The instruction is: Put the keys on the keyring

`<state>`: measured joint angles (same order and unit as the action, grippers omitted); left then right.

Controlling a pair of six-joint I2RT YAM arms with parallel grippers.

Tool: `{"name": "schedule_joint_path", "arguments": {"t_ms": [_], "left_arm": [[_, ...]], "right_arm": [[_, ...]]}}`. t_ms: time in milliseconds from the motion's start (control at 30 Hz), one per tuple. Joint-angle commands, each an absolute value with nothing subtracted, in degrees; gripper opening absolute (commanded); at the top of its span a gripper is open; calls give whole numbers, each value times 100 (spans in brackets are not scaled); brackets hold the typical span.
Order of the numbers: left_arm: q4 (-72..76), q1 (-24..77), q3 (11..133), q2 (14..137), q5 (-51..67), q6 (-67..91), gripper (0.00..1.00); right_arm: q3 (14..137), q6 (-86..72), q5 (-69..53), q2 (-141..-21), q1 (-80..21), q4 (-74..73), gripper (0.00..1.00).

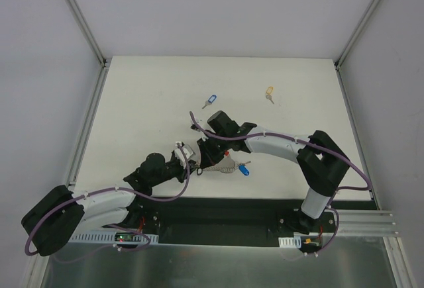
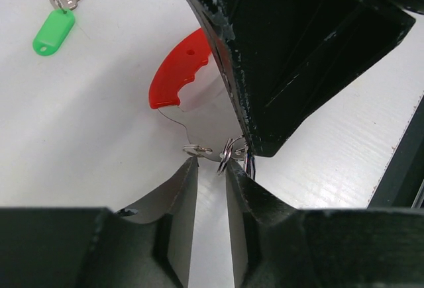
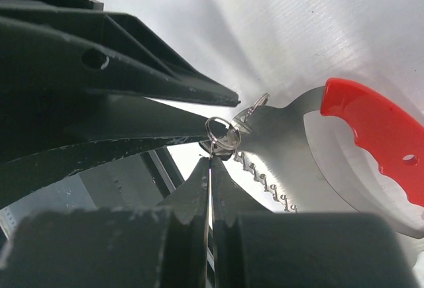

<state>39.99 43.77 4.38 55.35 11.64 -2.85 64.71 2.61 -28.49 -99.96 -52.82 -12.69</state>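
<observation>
The keyring (image 1: 222,166) is held up over the table's front part. A tool's red handle (image 2: 177,71) and its grey toothed blade (image 3: 286,144) show in the wrist views. My right gripper (image 3: 211,159) is shut on the keyring, a small silver split ring (image 3: 222,132), held above the tool's grey blade. My left gripper (image 2: 211,163) faces it from the left, open by a narrow gap with only table between its fingers, its tips just short of that ring (image 2: 228,152). A green-tagged key (image 2: 53,31) lies apart. One blue-tagged key (image 1: 244,167) rests by the tool, another (image 1: 211,100) and a yellow-tagged one (image 1: 269,93) lie farther back.
Both arms meet over the white table (image 1: 132,102), their grippers almost touching. Metal rails (image 1: 86,129) run along the table's left and right sides. A black base strip (image 1: 218,218) lies at the near edge.
</observation>
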Motion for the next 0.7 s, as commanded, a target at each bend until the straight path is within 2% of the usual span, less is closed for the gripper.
{"name": "schedule_joint_path", "arguments": {"t_ms": [0,167,233,267,667], "left_arm": [[4526,4359,712,5598,1406,-457,19],[4553,4351,773,5608,1643,-501,15],[4553,4359,782,5599,1705,-510,2],[4553,4351,791,5590,1740,-536,0],[4553,4368,449,5063,1433,-457,0]], "right_arm": [[6724,343,-2927,-9756,-5335,-1327,1],[6732,352,-2927,-9765,-5353,-1388,1],[6732,343,-2901,-9765,-5344,-1397,1],[6732,343,-2874,-9765,-5344,-1406,1],[6311,123,-2408,-9431,-4923,-1573,1]]}}
